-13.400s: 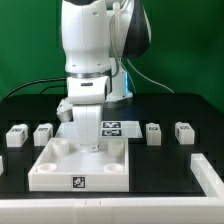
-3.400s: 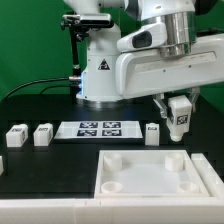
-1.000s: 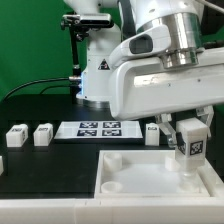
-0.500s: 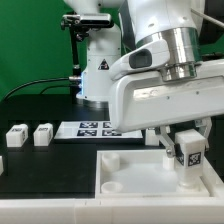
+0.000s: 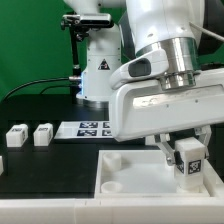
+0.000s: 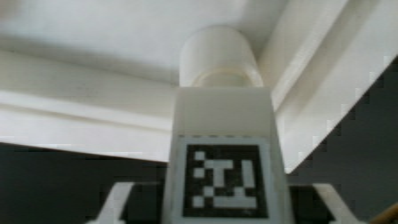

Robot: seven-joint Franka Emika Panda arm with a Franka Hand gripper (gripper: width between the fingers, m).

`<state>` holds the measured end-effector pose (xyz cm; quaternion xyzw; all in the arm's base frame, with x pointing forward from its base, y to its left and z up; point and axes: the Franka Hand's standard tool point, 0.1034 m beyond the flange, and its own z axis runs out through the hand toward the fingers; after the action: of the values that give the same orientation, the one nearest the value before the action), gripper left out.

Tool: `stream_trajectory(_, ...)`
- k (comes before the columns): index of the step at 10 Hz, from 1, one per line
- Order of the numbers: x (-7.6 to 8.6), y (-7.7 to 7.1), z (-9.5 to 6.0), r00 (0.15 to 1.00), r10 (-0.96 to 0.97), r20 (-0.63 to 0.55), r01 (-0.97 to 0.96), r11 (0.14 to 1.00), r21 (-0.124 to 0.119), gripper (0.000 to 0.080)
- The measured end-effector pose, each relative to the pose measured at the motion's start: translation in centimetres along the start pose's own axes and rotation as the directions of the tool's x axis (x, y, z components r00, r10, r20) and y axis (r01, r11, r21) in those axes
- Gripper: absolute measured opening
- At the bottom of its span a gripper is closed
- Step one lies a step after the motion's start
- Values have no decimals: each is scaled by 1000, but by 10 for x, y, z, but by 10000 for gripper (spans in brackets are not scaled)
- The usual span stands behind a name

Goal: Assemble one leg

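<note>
Leg [image 5: 188, 163]: a small white oblong block with a black-and-white square marker on its face, held upright at the lower right of the exterior view.
Leg's place: over the near right corner of the square piece [image 5: 140, 176]. Its lower end is down at the level of that piece's top face. Whether it touches or sits in a socket cannot be told.
Gripper [image 5: 186, 158]: clenched on the leg, with one finger [image 5: 167, 153] showing on the exterior view's left of the block.
Wrist view: the leg [image 6: 222, 125] fills the middle, marker toward the camera. Its rounded end points away toward the white surfaces of the square piece [image 6: 89, 75]. The gripper [image 6: 222, 205] clasps it from both sides at the near end.
Square piece, exterior view: large, flat and white, lying along the lower edge from the centre to the right, with a round socket visible at its near left corner.
Loose legs: two more marked blocks [image 5: 15, 137] [image 5: 43, 134] stand side by side on the black table [image 5: 50, 165] at the middle left, well apart from the held one.
Marker board [image 5: 92, 128]: flat on the table at the centre, just right of the loose legs, its right part hidden behind the arm [image 5: 165, 80].
</note>
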<state>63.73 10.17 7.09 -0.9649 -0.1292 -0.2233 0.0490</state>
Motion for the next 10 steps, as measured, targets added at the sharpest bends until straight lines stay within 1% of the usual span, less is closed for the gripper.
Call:
stream_trajectory(2, -2, 1, -1, 1000, 1, -27, -1, 1000, -9, 292)
stream_trajectory(4, -2, 1, -1, 1000, 1, -28, -1, 1000, -10, 292)
stream_trajectory(5, -2, 1, -1, 1000, 1, -28, -1, 1000, -10, 445)
stream_trajectory(6, -2, 1, -1, 1000, 1, -28, -1, 1000, -9, 571)
stream_trajectory(7, -2, 1, -1, 1000, 1, -28, -1, 1000, -9, 571)
stream_trajectory(8, -2, 1, -1, 1000, 1, -27, -1, 1000, -10, 634)
stream_trajectory(10, -7, 0, 1, 1000, 1, -21, -1, 1000, -9, 647)
